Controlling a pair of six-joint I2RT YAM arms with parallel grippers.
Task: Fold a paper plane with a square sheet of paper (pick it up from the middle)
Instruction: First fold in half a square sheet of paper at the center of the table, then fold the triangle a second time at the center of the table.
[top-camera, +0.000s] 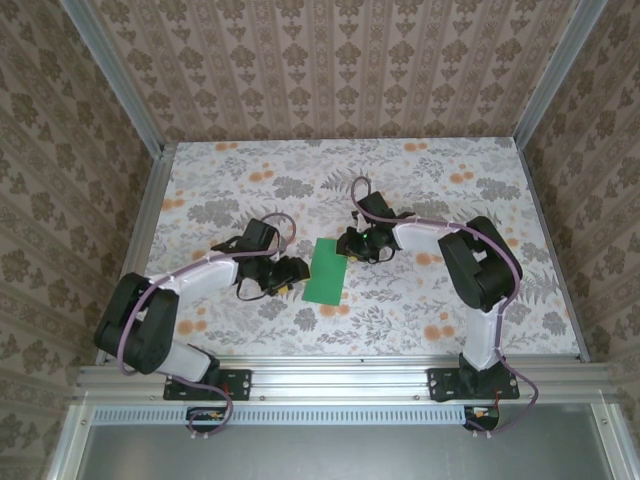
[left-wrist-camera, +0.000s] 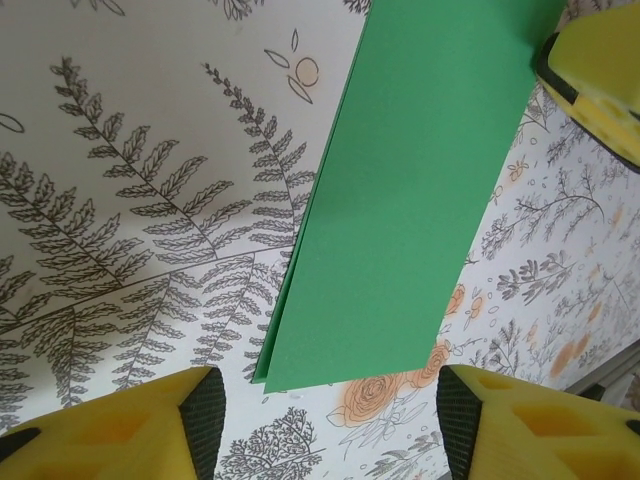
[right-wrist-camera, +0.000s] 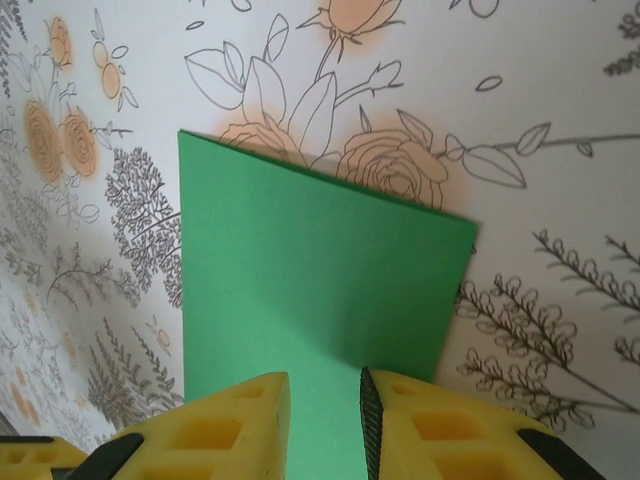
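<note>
The square sheet of paper (top-camera: 326, 270) lies flat on the table, folded in two into a long green rectangle, not the shape of a paper plane. Its two layers (left-wrist-camera: 410, 190) show along the left edge in the left wrist view. My left gripper (top-camera: 290, 272) sits just left of the sheet's near end. It is open, its yellow fingers wide apart (left-wrist-camera: 330, 410), with only table between them. My right gripper (top-camera: 352, 245) hovers over the sheet's far right end. Its fingers stand a narrow gap apart (right-wrist-camera: 325, 400), with the flat paper (right-wrist-camera: 310, 270) visible below the gap.
The floral table cover (top-camera: 420, 180) stretches behind and to both sides of the paper. Patterned walls and aluminium posts (top-camera: 150, 140) close off the back and sides. A metal rail (top-camera: 340, 378) carries both arm bases at the near edge.
</note>
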